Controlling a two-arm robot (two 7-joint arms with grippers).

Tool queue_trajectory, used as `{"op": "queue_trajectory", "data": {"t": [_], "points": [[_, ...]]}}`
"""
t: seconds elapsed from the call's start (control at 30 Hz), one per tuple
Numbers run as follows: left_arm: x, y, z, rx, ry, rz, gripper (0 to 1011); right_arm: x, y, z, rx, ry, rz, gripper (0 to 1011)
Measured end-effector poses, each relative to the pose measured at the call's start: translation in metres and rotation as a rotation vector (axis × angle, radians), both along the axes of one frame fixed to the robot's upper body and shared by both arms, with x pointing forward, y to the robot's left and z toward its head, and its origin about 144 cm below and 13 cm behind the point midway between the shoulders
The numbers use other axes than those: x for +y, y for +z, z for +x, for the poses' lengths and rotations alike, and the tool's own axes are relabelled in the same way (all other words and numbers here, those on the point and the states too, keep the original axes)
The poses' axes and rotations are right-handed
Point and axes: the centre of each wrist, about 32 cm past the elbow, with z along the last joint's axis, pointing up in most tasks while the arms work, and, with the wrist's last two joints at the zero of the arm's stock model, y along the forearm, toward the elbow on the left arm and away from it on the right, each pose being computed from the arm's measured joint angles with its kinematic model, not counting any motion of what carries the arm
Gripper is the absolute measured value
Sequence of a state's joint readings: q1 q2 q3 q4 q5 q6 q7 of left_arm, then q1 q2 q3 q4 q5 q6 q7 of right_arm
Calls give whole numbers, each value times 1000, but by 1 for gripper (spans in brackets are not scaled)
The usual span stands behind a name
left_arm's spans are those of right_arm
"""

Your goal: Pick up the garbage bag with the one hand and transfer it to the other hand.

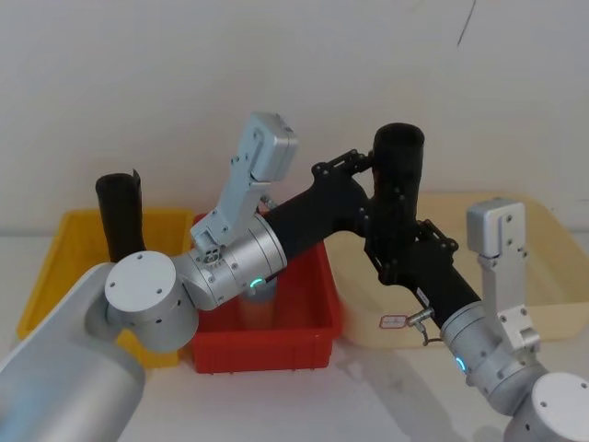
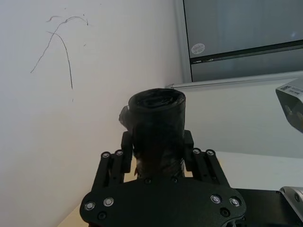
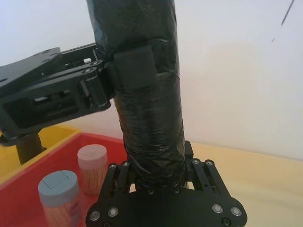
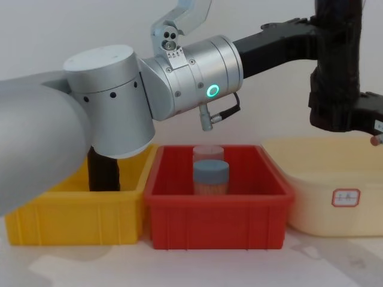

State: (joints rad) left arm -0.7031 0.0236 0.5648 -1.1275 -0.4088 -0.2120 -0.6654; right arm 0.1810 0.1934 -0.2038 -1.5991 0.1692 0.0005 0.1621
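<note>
High above the beige tub (image 4: 311, 200), well clear of the desk (image 4: 335, 266): garbage bag (image 1: 398, 157), upright, a tall black roll of film. Gripped twice over! Up near the top, left end effector (image 2: 156, 144), stretched in from the left on its silver arm, green ring lit, closed on the roll with fingers (image 2: 127, 142) pressed to either side. Lower down, right end effector (image 3: 155, 166), angled up from the lower right, likewise clamped around the bottom stretch, links snug against the film. Two holds at once, one above the other, apart from each other. Wrinkled top of the roll poking out past the left fingers. Small white-and-red tag (image 1: 394, 321) stuck on the side of the beige tub.

Below and off to the left, red bin (image 4: 215, 224) with two jars standing inside: grey-lidded jar (image 4: 210, 173) in front, pink-lidded jar (image 3: 92, 163) just behind. Right beside it, further left, yellow bin (image 4: 72, 227), second black roll (image 1: 120, 212) standing upright in it.
</note>
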Motion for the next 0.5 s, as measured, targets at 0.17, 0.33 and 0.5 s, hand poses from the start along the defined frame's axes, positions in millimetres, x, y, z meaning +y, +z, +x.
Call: {"op": "queue_trajectory", "data": {"t": [0.17, 0.33, 0.5], "points": [[0, 0, 0, 0, 0, 0, 731, -1, 3, 1, 4, 1, 12, 529], [0, 0, 0, 0, 0, 0, 882, -2, 6, 2, 12, -4, 26, 528], [0, 0, 0, 0, 0, 0, 998, -2, 10, 5, 26, -25, 41, 528]]}}
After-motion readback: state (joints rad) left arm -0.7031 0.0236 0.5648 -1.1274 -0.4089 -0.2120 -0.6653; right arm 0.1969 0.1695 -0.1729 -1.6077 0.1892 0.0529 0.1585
